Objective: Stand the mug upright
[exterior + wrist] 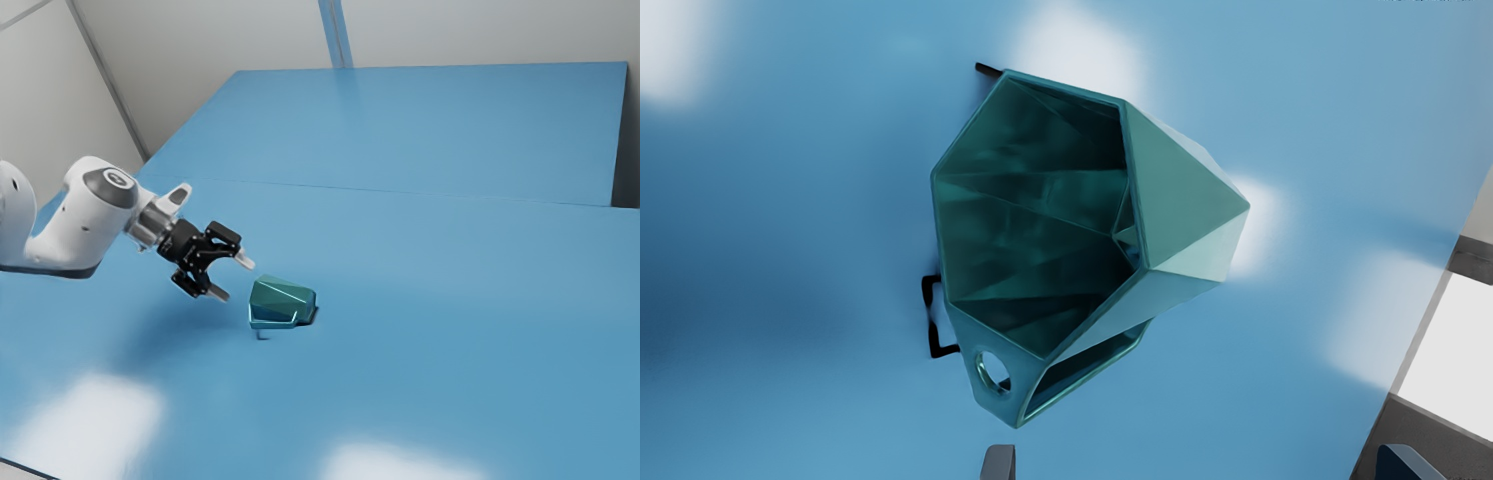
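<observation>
Reading mug (282, 303) on its side | mouth (1033, 213) facing my gripper (233, 277) | gripper open, empty, near mouth

teal faceted mug (1186, 207) lying on its side on a blue table (806, 427), open mouth showing a dark inside, handle (1000, 407) near one of the gripper's parted fingertips (998, 463)
</observation>
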